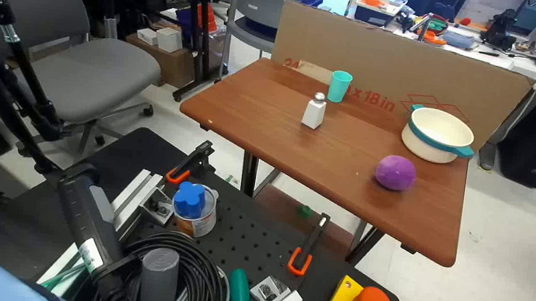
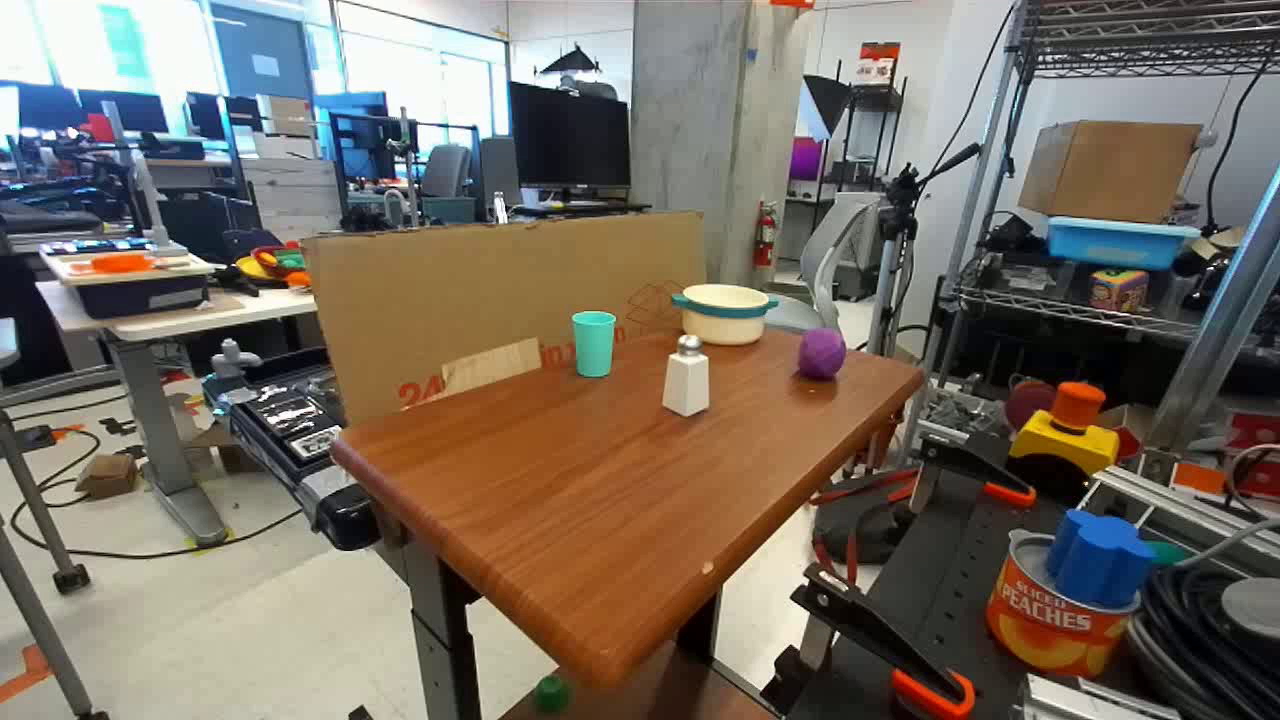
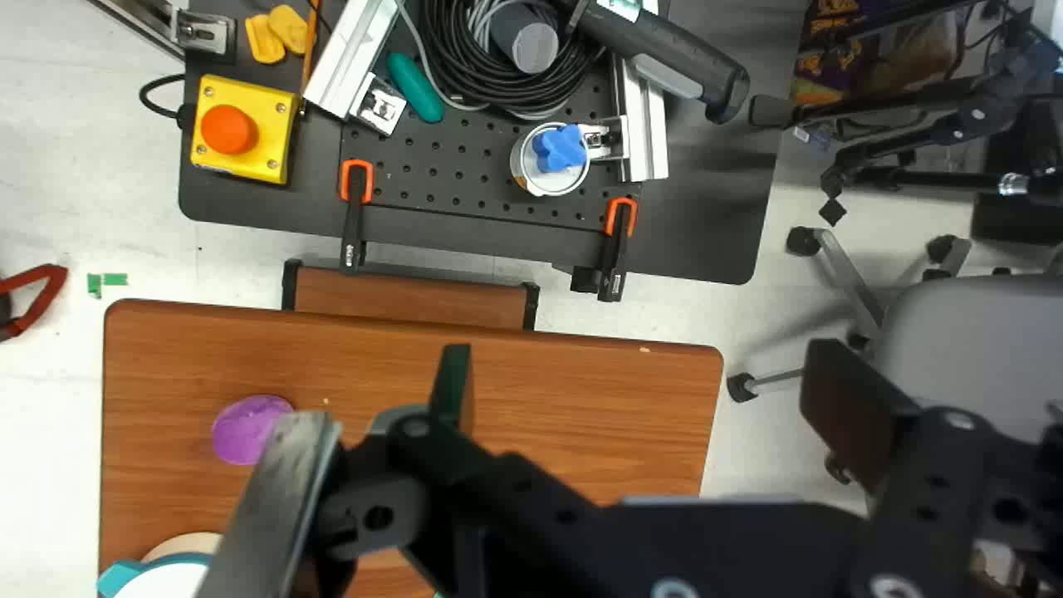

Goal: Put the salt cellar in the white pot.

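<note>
Gripper: spread wide, empty. Salt cellar: upright, well apart from white pot. Step, presumably: pre-grasp. Next: align over it, descend.

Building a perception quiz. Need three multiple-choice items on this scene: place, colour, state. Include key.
1. Where is the salt cellar?
A. In the teal cup
B. On the table, outside the white pot
C. On the peaches can
2. What colour is the ball?
A. Orange
B. Teal
C. Purple
3. How does the pincer stand?
A. Open
B. Shut on the salt cellar
C. Shut on the ball
Key:
1 B: both exterior views show its base on the table.
2 C: all three views show it purple.
3 A: the wrist view shows its fingers wide apart.
</note>
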Robot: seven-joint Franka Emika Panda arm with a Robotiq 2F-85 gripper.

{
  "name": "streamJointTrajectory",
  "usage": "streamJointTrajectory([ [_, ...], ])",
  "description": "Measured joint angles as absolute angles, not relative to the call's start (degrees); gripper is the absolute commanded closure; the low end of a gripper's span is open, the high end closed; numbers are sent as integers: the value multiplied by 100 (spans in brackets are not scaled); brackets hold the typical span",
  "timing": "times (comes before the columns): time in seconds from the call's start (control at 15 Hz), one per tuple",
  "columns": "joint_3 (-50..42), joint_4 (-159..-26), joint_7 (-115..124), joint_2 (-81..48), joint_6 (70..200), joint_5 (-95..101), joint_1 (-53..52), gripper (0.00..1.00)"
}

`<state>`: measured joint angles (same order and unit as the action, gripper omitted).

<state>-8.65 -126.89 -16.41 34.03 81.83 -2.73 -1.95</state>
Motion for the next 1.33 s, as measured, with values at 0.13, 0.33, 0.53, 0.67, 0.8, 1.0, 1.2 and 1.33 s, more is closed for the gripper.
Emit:
streamJointTrajectory([
  [0.13, -865, -12689, -1641, 3403, 8185, -273, -195, 0],
  [0.33, -865, -12689, -1641, 3403, 8185, -273, -195, 0],
  [0.53, -865, -12689, -1641, 3403, 8185, -273, -195, 0],
  [0.67, -855, -12705, -1623, 3403, 8216, -273, -183, 0],
  [0.8, -848, -12819, -1504, 3367, 8516, -273, -158, 0],
  [1.0, -846, -13184, -1310, 3000, 9553, -273, -111, 0],
  [1.2, -776, -13594, -1070, 2243, 10881, -237, -52, 0],
  [1.33, -669, -13760, -856, 1620, 11761, -220, -40, 0],
])
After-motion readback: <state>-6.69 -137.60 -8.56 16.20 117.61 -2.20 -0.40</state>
